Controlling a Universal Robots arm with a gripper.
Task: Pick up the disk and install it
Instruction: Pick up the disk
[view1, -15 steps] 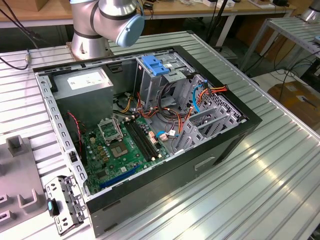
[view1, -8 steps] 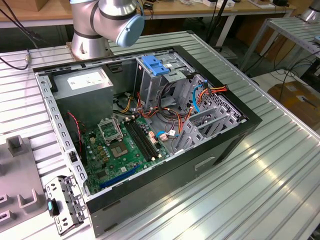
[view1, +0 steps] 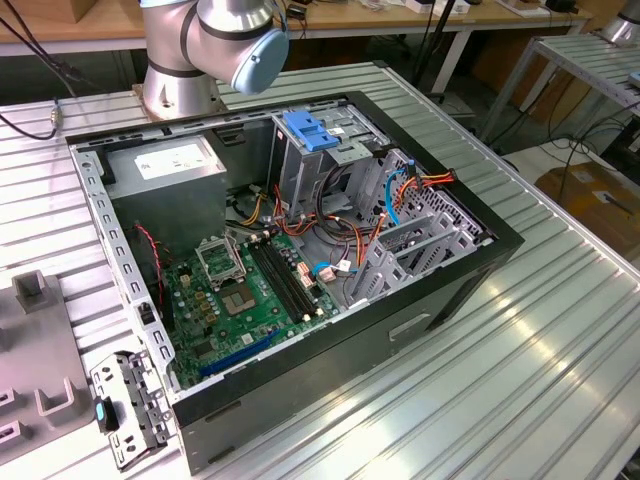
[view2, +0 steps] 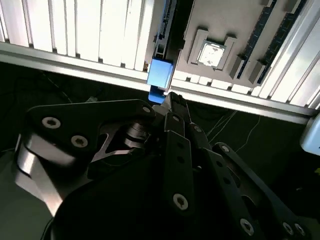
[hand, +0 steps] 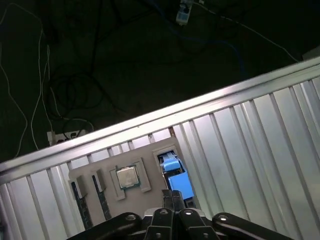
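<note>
Fingers (view2: 173, 109) together beside blue-edged disk (view2: 160, 74)

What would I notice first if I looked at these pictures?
Probably the open computer case lying on the metal table in the exterior view, with its green motherboard showing and a bright blue clip atop the metal cage. In both wrist views, the black gripper hangs right by the disk, whose blue carrier stands out beside a shiny processor chip in a grey tray.
</note>
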